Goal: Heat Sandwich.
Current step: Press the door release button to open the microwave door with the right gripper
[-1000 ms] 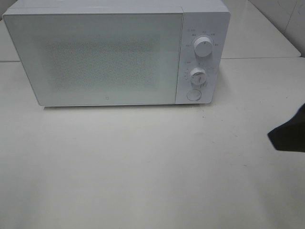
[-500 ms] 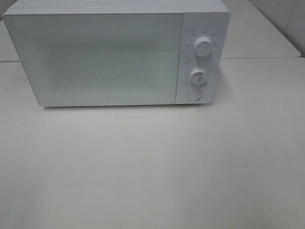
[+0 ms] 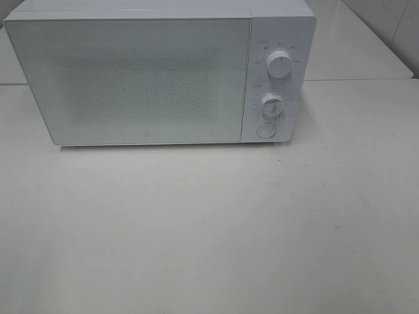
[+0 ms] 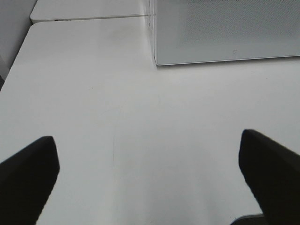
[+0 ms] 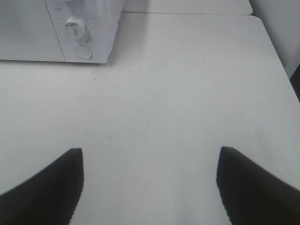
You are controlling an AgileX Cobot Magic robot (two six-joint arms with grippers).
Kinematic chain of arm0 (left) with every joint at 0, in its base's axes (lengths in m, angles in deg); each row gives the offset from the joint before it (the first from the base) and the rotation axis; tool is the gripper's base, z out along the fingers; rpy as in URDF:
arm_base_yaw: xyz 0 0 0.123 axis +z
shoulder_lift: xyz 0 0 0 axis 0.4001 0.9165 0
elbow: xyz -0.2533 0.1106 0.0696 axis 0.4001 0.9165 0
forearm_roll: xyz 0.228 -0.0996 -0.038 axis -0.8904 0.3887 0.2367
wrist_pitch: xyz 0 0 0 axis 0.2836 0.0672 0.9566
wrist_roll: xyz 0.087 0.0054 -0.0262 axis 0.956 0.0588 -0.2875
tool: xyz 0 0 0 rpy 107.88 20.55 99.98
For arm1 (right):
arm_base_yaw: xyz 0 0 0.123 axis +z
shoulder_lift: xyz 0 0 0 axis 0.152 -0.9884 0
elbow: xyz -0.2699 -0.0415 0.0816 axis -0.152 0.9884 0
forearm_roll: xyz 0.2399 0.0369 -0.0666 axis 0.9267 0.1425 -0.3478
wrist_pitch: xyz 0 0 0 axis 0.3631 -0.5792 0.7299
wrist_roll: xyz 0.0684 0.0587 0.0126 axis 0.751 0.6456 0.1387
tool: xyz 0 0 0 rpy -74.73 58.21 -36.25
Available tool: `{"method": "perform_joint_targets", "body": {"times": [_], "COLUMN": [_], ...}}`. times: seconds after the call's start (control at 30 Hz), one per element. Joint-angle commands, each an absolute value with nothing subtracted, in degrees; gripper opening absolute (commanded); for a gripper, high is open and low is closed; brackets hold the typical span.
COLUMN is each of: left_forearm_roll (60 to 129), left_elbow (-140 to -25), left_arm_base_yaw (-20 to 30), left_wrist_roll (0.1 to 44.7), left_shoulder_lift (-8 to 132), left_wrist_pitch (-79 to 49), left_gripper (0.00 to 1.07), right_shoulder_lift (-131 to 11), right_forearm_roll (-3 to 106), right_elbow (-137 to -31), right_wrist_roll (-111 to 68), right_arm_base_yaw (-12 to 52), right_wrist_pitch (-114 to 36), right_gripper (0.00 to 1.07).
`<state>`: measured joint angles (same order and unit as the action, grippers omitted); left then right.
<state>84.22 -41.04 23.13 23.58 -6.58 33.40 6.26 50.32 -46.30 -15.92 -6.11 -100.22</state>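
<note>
Currently no sight of the sandwich in any view, so I cannot tell where it sits, which way it points or how its long axis runs.

Overhead: white microwave [image 3: 150,78] at the 12 o'clock end of the white table [image 3: 209,229], door [image 3: 131,82] shut and facing 6 o'clock. The door is frosted and speckled, so nothing is readable behind it. The control panel [image 3: 278,78] is on the door's 3 o'clock side and carries the upper knob [image 3: 279,66], the lower knob [image 3: 272,104] at its 6 o'clock, and the round button [image 3: 266,130] just below that. A second white table [image 3: 353,46] butts up at 12 o'clock, behind the microwave, and there is a tiled wall [image 3: 396,19] at about 1 o'clock.

Left gripper [image 4: 146,136]: fingers [image 4: 28,173] spread wide apart, nothing between them, just bare table under the gap. It hangs well clear of the microwave, with the door's lower corner ahead of it in the left wrist view.

Right gripper [image 5: 150,149]: fingers [image 5: 51,183] also apart, nothing held, table surface showing through the gap. The lower knob and round button are in the right wrist view, well ahead and off to one side of the jaws.

Both grippers show only in their wrist views.
</note>
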Motion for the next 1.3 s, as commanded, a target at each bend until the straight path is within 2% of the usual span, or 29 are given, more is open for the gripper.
{"method": "perform_joint_targets", "body": {"times": [0.03, 0.87, 1.3], "left_forearm_roll": [84.7, 84.6, 84.7], "left_elbow": [-40.9, -40.9, -40.9], "left_arm_base_yaw": [23.2, 23.2, 23.2], "left_wrist_roll": [23.6, 23.6, 23.6], "left_shoulder_lift": [-8.1, -7.9, -7.9], "left_wrist_pitch": [32.5, 32.5, 32.5], "left_gripper": [1.03, 1.03, 1.03], "right_shoulder_lift": [9.9, 10.5, -1.8], "right_forearm_roll": [50.1, 50.2, 50.3], "right_elbow": [-45.3, -45.9, -47.6], "right_wrist_roll": [-15.3, -15.3, -15.3], "right_arm_base_yaw": [-7.8, -8.1, -8.1], "right_wrist_pitch": [-101.8, -101.1, -84.6], "right_gripper": [0.76, 0.76, 0.76]}}
